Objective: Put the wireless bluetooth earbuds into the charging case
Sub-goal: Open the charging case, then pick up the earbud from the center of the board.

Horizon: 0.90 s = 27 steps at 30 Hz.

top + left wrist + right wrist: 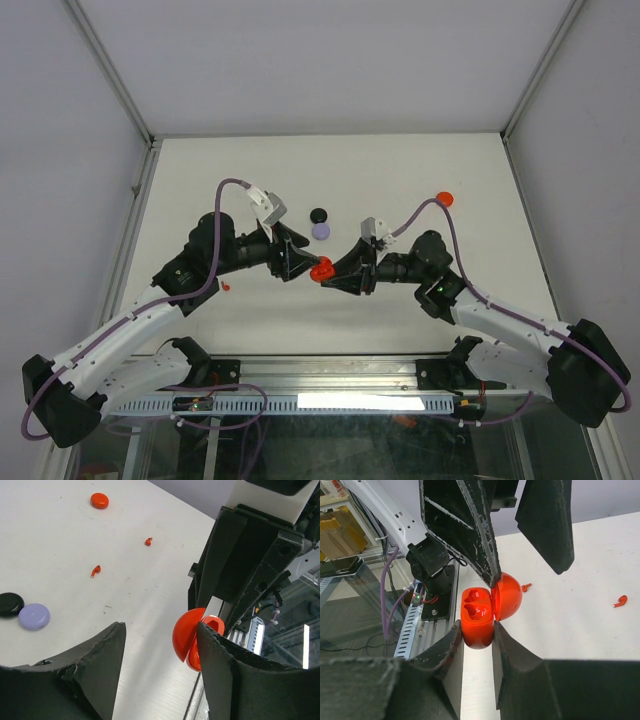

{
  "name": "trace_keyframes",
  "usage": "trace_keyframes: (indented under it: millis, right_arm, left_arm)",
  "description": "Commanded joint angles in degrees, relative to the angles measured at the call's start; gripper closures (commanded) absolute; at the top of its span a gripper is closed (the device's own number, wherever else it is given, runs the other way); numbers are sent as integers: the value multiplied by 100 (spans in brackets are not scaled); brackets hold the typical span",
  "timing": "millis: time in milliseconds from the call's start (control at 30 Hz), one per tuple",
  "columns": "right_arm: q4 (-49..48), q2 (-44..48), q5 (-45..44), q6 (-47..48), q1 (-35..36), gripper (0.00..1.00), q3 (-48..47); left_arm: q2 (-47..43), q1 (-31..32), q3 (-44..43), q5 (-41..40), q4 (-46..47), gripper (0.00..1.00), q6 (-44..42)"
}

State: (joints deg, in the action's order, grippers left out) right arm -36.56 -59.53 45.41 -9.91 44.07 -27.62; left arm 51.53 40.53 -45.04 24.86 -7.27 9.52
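Red case (482,611) open, gripped by right hand (477,640); left hand (160,672) spread, one finger on lid. Wells empty. Red earbuds (95,571) lie on table (150,595); insertion not started.

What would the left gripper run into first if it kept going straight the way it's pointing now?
Most likely the open red charging case, held by the right gripper. The left gripper points right at it, and one finger seems already against the lid, though depth is unclear.
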Motion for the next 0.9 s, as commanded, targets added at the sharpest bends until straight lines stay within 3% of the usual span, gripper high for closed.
trace_keyframes:
  millis: [0,200,300,600,867]
  right_arm:
    - [-152,170,-305,227,-27,100,-8]
    - [214,186,-783,439,-300,100,47]
    - [286,248,-1032,544,-387,100,169]
    - [-62,520,-1670,591,-459,100,706]
    - [-386,205,-1809,502,-469,100,925]
  left_arm:
    - [-183,4,-13,-538,274,37,268]
    - [-440,1,135,-1966,55,10,881]
    - [-497,5,270,-2643,-164,2,1219]
    - [31,-112,403,-5052,-1762,1,2856]
    - [528,-1033,743,-4528,-2275,1,3439]
